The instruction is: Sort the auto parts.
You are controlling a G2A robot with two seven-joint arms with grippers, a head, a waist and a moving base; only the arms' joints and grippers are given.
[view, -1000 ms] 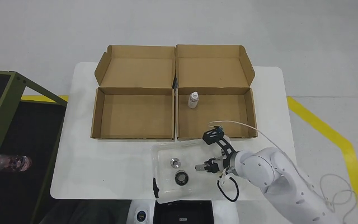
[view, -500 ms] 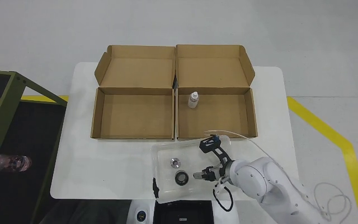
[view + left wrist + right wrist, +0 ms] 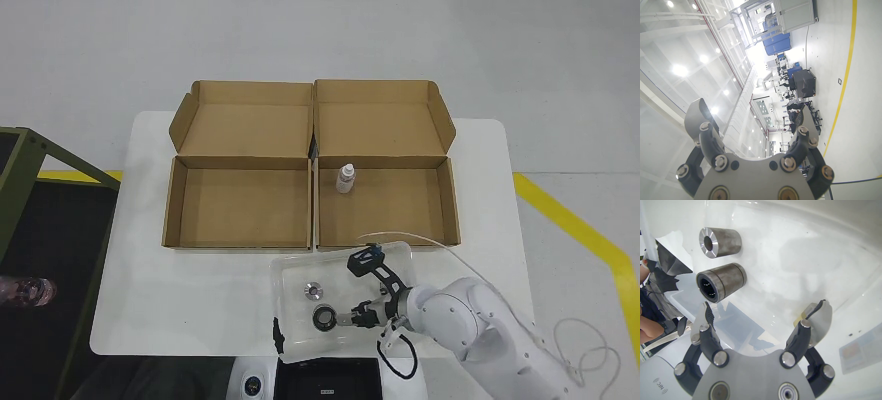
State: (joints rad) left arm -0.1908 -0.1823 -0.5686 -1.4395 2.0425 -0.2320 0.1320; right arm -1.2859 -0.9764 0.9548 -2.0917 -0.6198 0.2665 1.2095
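Left hand (image 3: pixel 751 109) first: spread wide, clasping nothing, aimed up toward a bright hall ceiling.

On the white counter (image 3: pixel 140 250), starting at the left: an open cardboard box, the left box (image 3: pixel 238 208), with its lid flap folded back. Touching its right wall, a second open box, the right box (image 3: pixel 400 208), lid back likewise. Inside that one, a small white bottle (image 3: pixel 345 178), upright near the far left corner.

Nearer the robot, just in front of the seam between the boxes and stretching rightward, a clear plastic tray (image 3: pixel 300 259). In the tray's left half, a silver bushing (image 3: pixel 314 291) standing on end (plain bore and a chamfered bright face, as seen from the right wrist). Just nearer the robot and slightly right of it, a grooved bearing (image 3: pixel 325 319) with a dark bore, also on end. Close together, but with a gap between them.

Then the right hand (image 3: pixel 352 319), within the tray's outline and just right of the bearing. Fingers parted wide, gripping nothing. One fingertip (image 3: pixel 707 311) right beside the bearing's dark rim, though impossible to tell whether touching. Beyond it, the white arm (image 3: pixel 470 325) running off over the counter's near right corner.
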